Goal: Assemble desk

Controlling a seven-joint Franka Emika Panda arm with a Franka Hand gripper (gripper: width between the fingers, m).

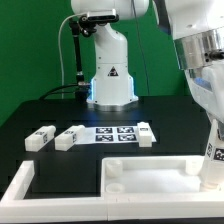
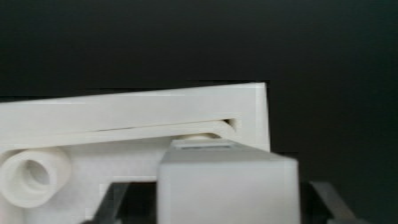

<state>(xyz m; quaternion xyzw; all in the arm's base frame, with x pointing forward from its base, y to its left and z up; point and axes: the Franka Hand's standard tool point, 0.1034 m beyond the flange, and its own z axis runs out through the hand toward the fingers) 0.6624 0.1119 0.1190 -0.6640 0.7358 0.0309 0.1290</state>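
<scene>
One white leg (image 2: 222, 178) is clamped in the gripper (image 2: 224, 208): dark fingers (image 2: 121, 200) pressed to either side of it in the wrist view, jaws closed on the leg, not on air. In the exterior view the arm and held leg come down at the right edge of the frame, lower right, with a tag patch on the leg just visible. The tabletop (image 1: 160, 180) lies flat across the bottom of the frame, rim up, from lower centre to the right edge. The claw hangs over its right-hand end. In the wrist view the leg's end is just beside the tabletop's corner wall. A round socket (image 2: 27, 175) sits off to one side of it, not under it. Touching or just clear, can't tell. Loose legs (image 1: 40, 138) sit in a row at mid-left, by the ends of the marker board (image 1: 112, 133), well apart from the claw.

Handling, my guess: hard plastic, light and stiff, won't crush under the grip. The faces are smooth, so a bit slippery, and the leg could twist in the pads if pushed off-axis. The leg is best held across two flat opposite faces, leaving the end free for the socket. The tabletop is big and flat, poor to pinch except at the rim, and likely slides on the black table (image 1: 60, 110) if shoved sideways
</scene>
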